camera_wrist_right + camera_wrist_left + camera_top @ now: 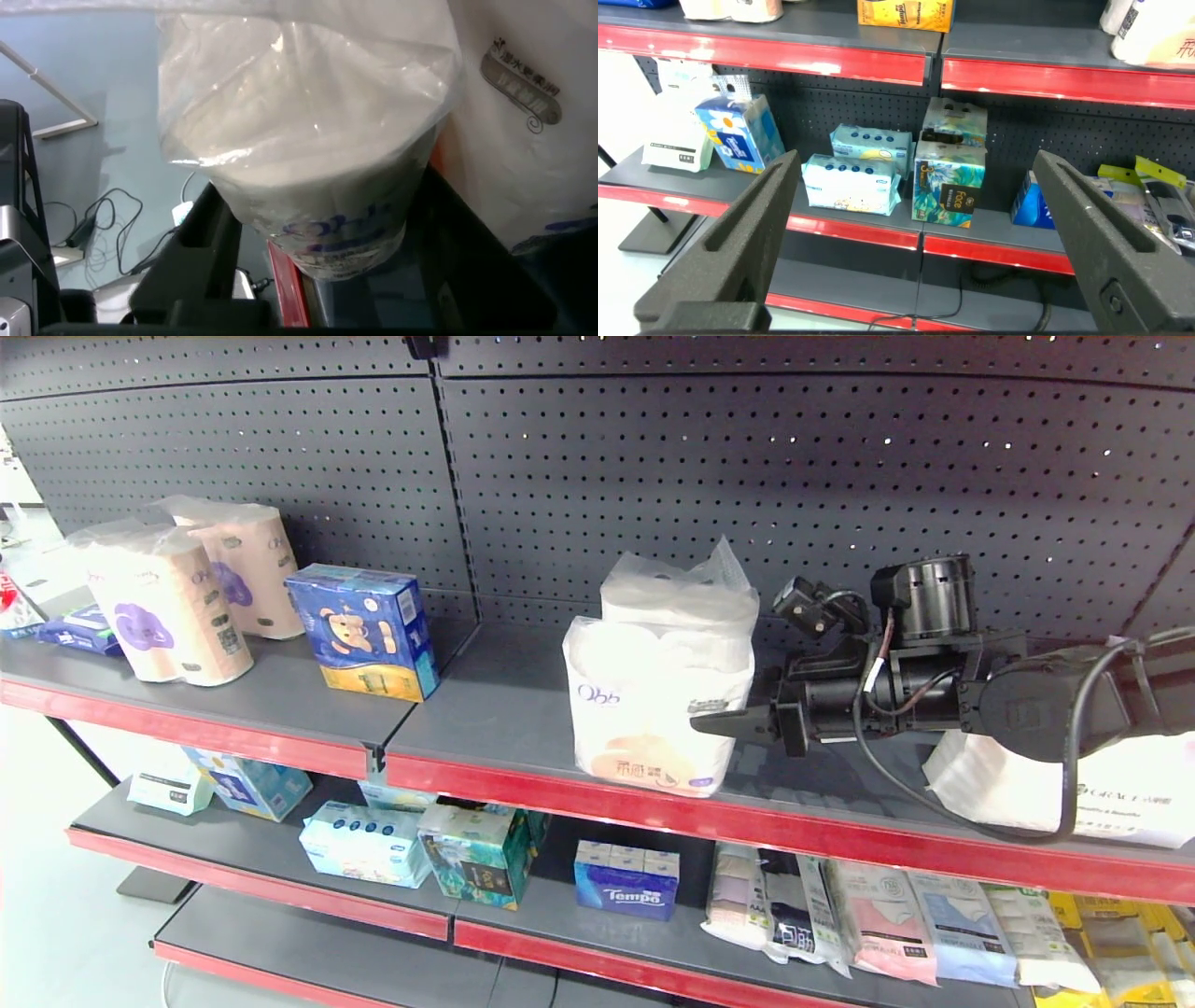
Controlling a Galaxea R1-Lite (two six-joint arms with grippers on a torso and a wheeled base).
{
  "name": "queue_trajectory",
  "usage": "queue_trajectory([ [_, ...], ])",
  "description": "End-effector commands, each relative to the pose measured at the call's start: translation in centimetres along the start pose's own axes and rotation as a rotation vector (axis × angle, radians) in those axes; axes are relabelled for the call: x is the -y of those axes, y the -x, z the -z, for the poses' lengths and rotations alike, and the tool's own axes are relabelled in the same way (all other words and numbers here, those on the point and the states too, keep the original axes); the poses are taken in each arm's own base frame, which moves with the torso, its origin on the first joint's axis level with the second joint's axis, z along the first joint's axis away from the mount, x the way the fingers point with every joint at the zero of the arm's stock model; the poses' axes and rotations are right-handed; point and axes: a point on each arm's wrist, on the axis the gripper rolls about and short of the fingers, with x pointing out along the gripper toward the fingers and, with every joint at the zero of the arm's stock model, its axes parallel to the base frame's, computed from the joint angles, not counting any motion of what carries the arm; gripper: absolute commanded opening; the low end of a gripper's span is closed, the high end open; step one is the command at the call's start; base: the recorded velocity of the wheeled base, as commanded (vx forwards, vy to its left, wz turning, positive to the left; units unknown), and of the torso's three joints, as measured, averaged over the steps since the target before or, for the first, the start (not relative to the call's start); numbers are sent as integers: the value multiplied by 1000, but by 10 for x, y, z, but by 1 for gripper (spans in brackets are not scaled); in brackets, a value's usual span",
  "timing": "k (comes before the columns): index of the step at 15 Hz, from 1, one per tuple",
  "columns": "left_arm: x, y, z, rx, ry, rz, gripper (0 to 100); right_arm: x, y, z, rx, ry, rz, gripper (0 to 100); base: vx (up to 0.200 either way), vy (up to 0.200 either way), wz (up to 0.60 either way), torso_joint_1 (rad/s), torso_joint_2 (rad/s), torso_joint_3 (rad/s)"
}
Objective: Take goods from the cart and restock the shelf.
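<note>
- The right end effector (721, 717) reaches in from the right of the head view. It is letting go of a white pack of toilet rolls (653, 691), one finger at each side.
- The pack stands upright at frame centre on the top shelf (504, 709), near its red front edge, so this item looks all but delivered.
- The left end effector (915, 166) is spread wide and empty, facing tissue boxes (854, 168) on a lower shelf (850, 229).
- Left of centre, a blue box (366, 630) and two wrapped roll packs (177, 597) stand on the top shelf.
- What remains, I judge, is to finish letting go, back out, and fetch more from the cart. The bare stretch between the blue box and the white pack could take it.
</note>
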Motion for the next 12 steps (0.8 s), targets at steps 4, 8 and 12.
queue_trajectory([
  [4, 0, 0, 0, -1, 0, 0, 100, 0, -1, 1, 0, -6, -8, 100, 0, 0, 0, 0, 0, 0],
  [8, 0, 0, 0, -1, 0, 0, 100, 0, 8, -3, 13, 0, 10, 100, 0, 0, 0, 0, 0, 0],
  [12, 0, 0, 0, -1, 0, 0, 100, -2, 28, 4, 5, -23, 44, 100, 0, 0, 0, 0, 0, 0],
])
